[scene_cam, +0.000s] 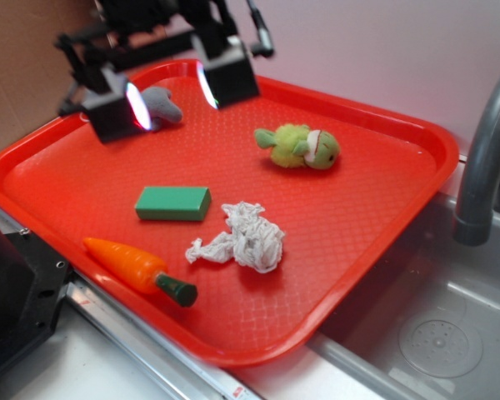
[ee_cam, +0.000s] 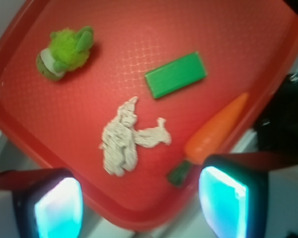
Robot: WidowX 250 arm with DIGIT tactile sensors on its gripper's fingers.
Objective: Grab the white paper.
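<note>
The white paper (scene_cam: 243,239) is a crumpled wad with a twisted tail, lying on the red tray (scene_cam: 350,208) near its front middle. In the wrist view the white paper (ee_cam: 124,140) sits in the middle of the frame, above the gap between my fingers. My gripper (scene_cam: 168,93) hangs high over the tray's front part, open and empty, well apart from the paper. In the wrist view the gripper (ee_cam: 141,206) shows two wide-apart fingers with lit pads (ee_cam: 59,208) and nothing between them.
A green block (scene_cam: 173,202) lies left of the paper. An orange toy carrot (scene_cam: 137,268) lies near the tray's front left edge. A green plush toy (scene_cam: 300,147) sits at the back. A grey plush mouse (scene_cam: 160,103) lies behind my gripper. A sink and grey faucet (scene_cam: 483,158) stand to the right.
</note>
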